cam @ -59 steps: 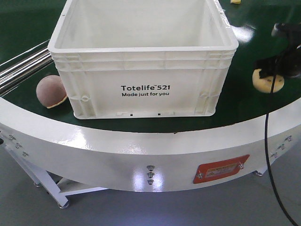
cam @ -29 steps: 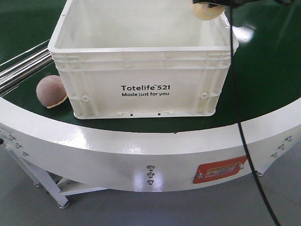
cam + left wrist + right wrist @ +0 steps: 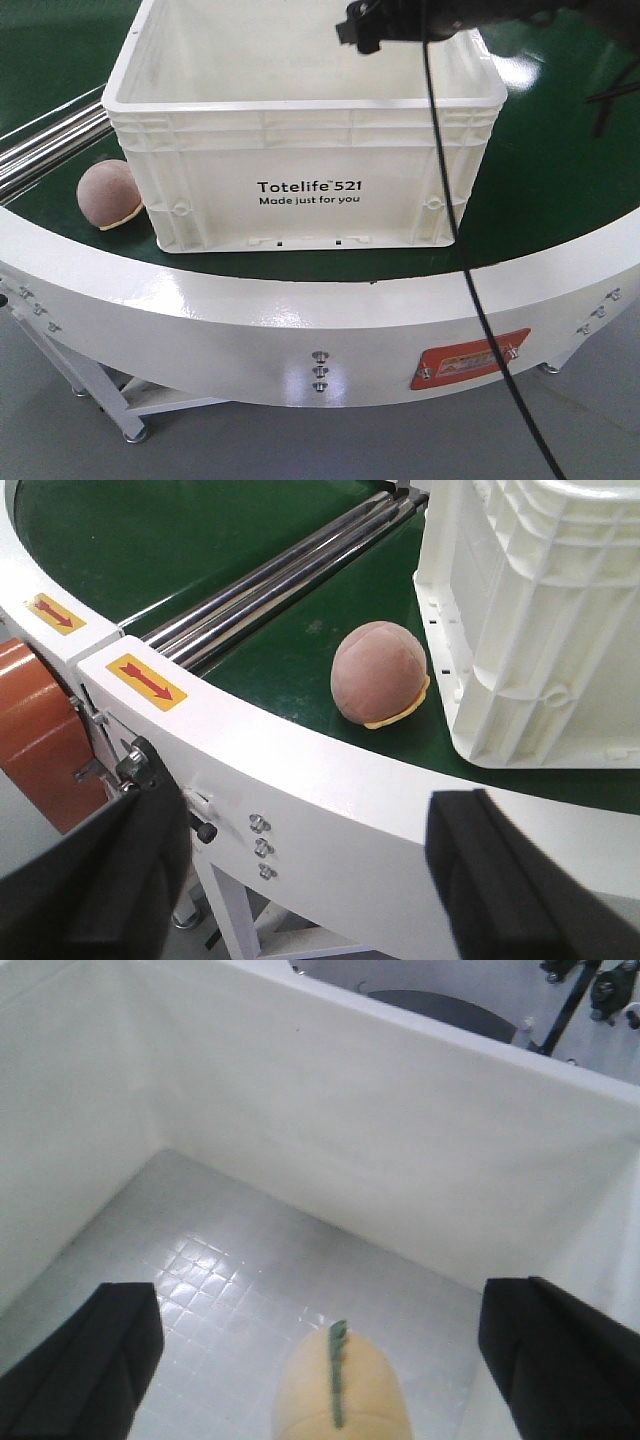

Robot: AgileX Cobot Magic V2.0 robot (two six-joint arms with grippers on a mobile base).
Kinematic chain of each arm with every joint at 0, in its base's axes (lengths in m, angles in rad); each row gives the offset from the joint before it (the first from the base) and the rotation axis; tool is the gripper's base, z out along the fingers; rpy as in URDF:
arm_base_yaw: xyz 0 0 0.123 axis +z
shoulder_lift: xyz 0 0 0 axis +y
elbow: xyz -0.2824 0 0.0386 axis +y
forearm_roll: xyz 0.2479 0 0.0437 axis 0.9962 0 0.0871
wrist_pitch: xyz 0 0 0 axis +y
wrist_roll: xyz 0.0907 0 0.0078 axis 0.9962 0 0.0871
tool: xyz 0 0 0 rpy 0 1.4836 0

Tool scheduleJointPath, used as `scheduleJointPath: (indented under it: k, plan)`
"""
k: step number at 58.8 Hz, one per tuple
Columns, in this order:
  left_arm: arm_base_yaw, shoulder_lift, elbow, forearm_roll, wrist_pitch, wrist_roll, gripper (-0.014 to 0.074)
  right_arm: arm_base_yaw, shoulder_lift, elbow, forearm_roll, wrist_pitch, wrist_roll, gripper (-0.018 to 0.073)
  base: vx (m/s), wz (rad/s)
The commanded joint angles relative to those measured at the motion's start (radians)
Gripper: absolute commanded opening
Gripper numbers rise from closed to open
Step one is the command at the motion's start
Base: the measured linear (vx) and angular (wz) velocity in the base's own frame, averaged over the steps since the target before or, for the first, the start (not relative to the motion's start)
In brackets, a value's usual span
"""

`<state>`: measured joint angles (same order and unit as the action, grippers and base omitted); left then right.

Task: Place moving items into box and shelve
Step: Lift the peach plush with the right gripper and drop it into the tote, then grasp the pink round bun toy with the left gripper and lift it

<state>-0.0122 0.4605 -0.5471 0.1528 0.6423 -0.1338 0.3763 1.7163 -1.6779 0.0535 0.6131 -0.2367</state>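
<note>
While the right pincer (image 3: 318,1350) hangs over the open top of the large white ribbed plastic crate (image 3: 300,150), its two black fingers (image 3: 85,1360) stand wide apart, released and gripping nothing. Between them, touching neither, is the yellow-orange plush ball with a green leaf strip (image 3: 345,1390). It is inside the crate walls, above the gridded white floor; I cannot tell whether it rests on that floor.

The crate stands on the green surface of the curved, white-rimmed bench (image 3: 300,310), its black print "Totelife 521 Made just for you" facing the front view. A thin black cable (image 3: 470,270) drops from the right arm across the crate's front corner and down past the bench rim.

The dusty brown-pink plush ball with a cream edge (image 3: 108,193) lies on the green surface outside the crate, just beside its lower corner on the left-arm side; I cannot tell whether the two touch. Shiny steel rails (image 3: 270,580) run behind that ball.

The left pincer (image 3: 300,880) hovers low, off the outer rim of the bench, its fingers spread wide, released and empty. Yellow labels with red arrows (image 3: 145,680) sit on the rim near it.
</note>
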Motion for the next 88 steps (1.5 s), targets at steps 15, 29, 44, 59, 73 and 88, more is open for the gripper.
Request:
scheduleJointPath:
  k: [15, 29, 44, 59, 73, 88]
  plan:
    - [-0.004, 0.333, -0.178, 0.000, 0.006, -0.011, 0.0652, 0.058, -0.421, 0.317, -0.211, -0.044, 0.193, 0.0622, 0.00, 0.00]
    - [0.000, 0.708, -0.313, -0.001, -0.002, -0.009, 0.0643, 0.097, -0.616, 0.597, -0.213, -0.065, 0.194, 0.0575, 0.00, 0.00]
    - [0.131, 0.977, -0.506, -0.230, 0.009, 0.226, 0.0602, 0.097, -0.644, 0.668, -0.230, -0.091, 0.194, 0.0573, 0.00, 0.00]
    - [0.209, 1.212, -0.678, -0.781, 0.100, 0.650, 0.0594, 0.097, -0.644, 0.668, -0.231, -0.147, 0.194, 0.0573, 0.00, 0.00]
    - [0.193, 1.393, -0.820, -0.887, 0.070, 0.706, 0.0594, 0.097, -0.644, 0.668, -0.231, -0.154, 0.200, 0.0573, 0.00, 0.00]
    - [0.174, 1.468, -0.860, -0.874, 0.114, 0.729, 0.0573, 0.097, -0.644, 0.668, -0.231, -0.153, 0.216, 0.0573, 0.00, 0.00]
